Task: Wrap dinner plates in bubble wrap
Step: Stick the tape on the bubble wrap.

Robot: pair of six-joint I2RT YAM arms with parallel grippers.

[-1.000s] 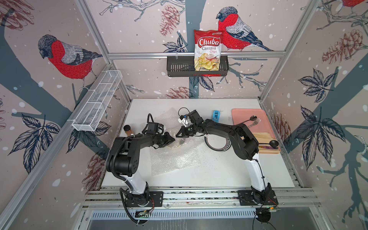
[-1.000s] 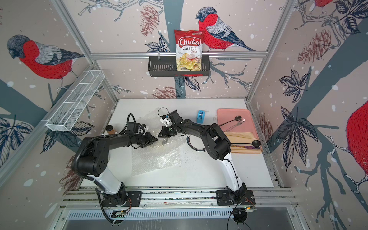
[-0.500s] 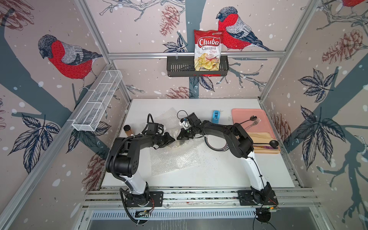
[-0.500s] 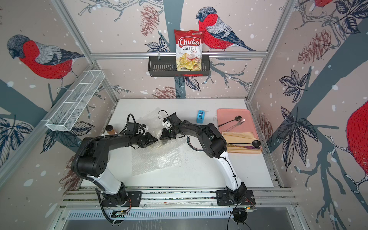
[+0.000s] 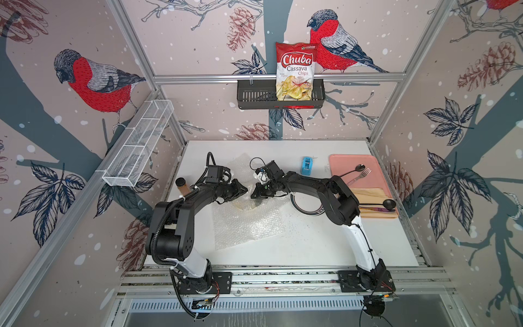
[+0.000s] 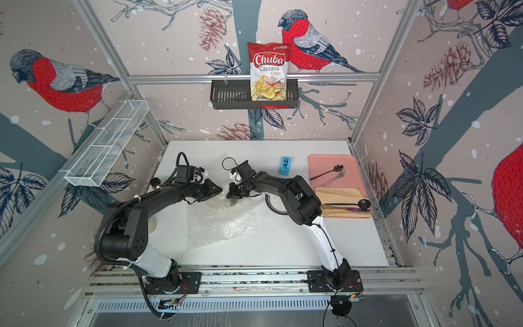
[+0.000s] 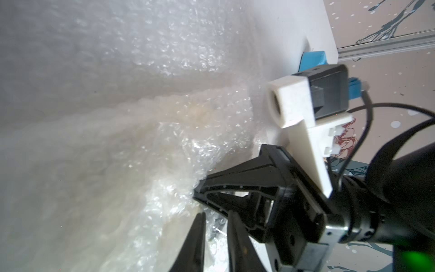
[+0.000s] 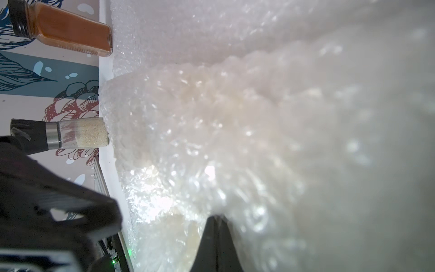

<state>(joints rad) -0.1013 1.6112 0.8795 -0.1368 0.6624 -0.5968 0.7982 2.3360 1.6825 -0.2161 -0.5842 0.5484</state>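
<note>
A bubble wrap sheet (image 5: 249,226) (image 6: 223,226) lies mid-table. Its far edge is folded up over a cream dinner plate (image 5: 240,205) (image 6: 216,205) that shows only dimly through the plastic. My left gripper (image 5: 245,189) (image 7: 216,214) is at that raised edge, its fingers a narrow gap apart with crumpled wrap between them. My right gripper (image 5: 254,194) (image 8: 216,217) faces it, shut on the same fold of bubble wrap (image 8: 235,141). A second dark-rimmed plate (image 5: 297,205) (image 6: 271,205) lies half hidden under the right arm. More of the wrap (image 5: 240,165) lies behind the grippers.
A pink tray (image 5: 373,184) with spoon, fork, napkin and black ladle sits at the right. A blue tape dispenser (image 5: 307,165) stands behind the right arm. A brown spice jar (image 5: 181,184) (image 8: 66,30) and a shaker (image 8: 80,135) stand by the left wall.
My right gripper has come down a little. The left arm has risen a little.
</note>
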